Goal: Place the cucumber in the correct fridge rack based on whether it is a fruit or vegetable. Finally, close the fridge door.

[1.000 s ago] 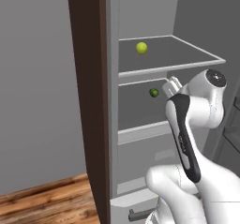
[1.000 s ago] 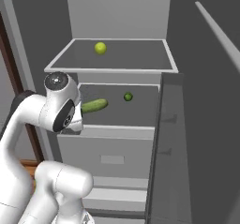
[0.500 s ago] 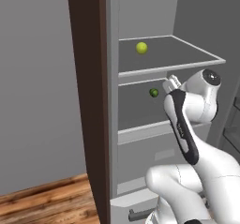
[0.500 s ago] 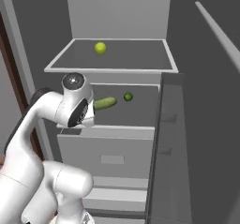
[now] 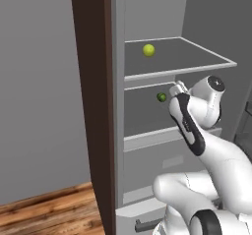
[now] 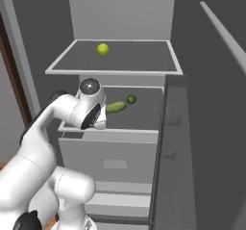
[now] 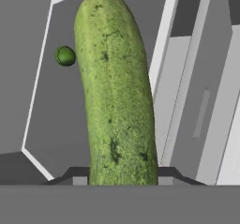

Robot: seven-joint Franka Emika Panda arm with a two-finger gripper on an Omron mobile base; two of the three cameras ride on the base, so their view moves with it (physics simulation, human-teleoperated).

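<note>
the gripper (image 7: 123, 178) is clamped on the cucumber (image 7: 117, 92), which runs up the middle of the hand view from the bottom edge. past its tip, upper left, a dark green ball (image 7: 65, 56) sits on the fridge rack (image 7: 61, 120).

1 cucumber (image 7: 117, 101), long and green. 2 small round balls: 1 yellow-green ball (image 6: 102, 49) on the upper shelf (image 6: 144, 63), 1 dark green ball (image 6: 131, 99) on the fridge rack (image 6: 144, 113) below it. That makes 2 shelves in the fridge. 1 drawer front (image 6: 115, 164) sits under the shelves. 1 fridge door (image 6: 218, 108), standing open at the right. 1 robot arm, carrying 1 gripper (image 7: 122, 180) with 2 fingers.
</note>
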